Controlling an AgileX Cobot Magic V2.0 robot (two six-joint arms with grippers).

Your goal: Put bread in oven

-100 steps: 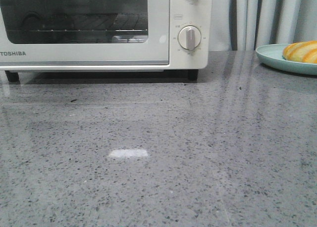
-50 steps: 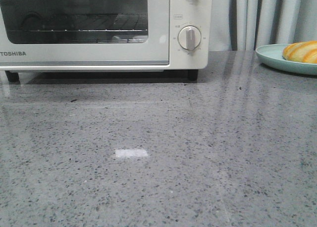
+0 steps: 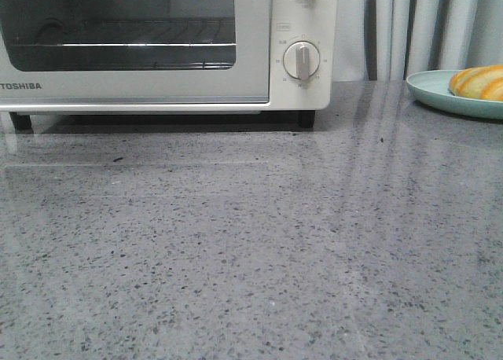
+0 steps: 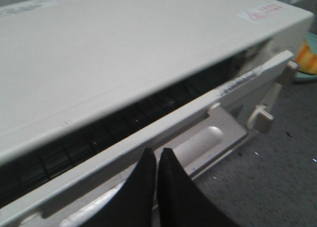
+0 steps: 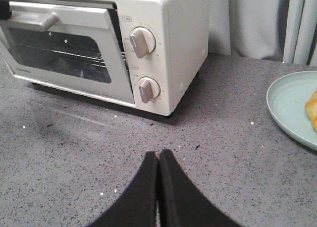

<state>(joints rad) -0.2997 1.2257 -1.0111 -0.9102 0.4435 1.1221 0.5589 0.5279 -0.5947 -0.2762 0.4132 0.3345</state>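
Even soft light; left wrist view blurry, oven (image 4: 124, 53) washed out.

White oven (image 3: 157, 45) door ajar, striped bread (image 3: 478, 82) far right

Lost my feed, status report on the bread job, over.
Both grippers shut, empty: left gripper at the oven door handle, door cracked open. Bread on plate. Nothing blocking.

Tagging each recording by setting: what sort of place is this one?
Probably a kitchen-style counter, possibly staged: a white toaster oven stands on a speckled grey stone countertop, bread lies on a pale green plate, and grey curtains hang behind.
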